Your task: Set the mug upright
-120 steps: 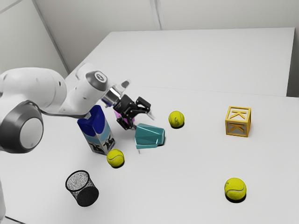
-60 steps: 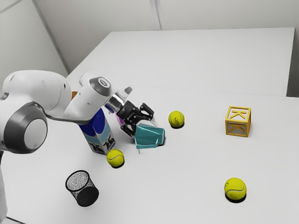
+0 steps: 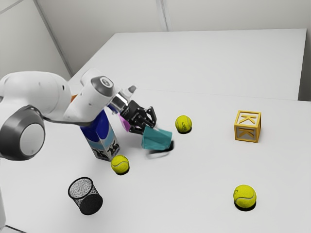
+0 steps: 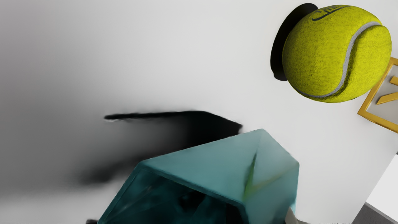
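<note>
Lifted: has brought the mug [image 3: 157, 139] up off the table [image 3: 204, 170] since the earlier frame, drawing back slightly toward the exterior view's left. Has the gripper [image 3: 149, 127] closed as far as the mug allows, a finger on either side, holding near the mouth. Holds it tipped, mouth toward the gripper, above a dark shadow [image 4: 205, 124]; not upright yet.

Needs, probably, a swing of the base downward, then a soft lowering. Could pivot or slip on those slanting sides with such an end-on grip. Could topple again if released before sitting flat on the base. Could knock the ball [image 3: 183, 124] rolling on too wide a swing.

Look at the mug: teal, glossy, faceted, dark inside. Just beyond, see that ball, fuzzy yellow-green with a smooth grey seam. Farther out, catch the block [image 3: 248, 126], gold-framed with a raised K. Back toward the exterior view's left, note the carton [image 3: 103, 138], boxy and blue, a second ball [image 3: 120, 164] beside its foot, then the mesh cup [image 3: 85, 196], round and black-rimmed.
</note>
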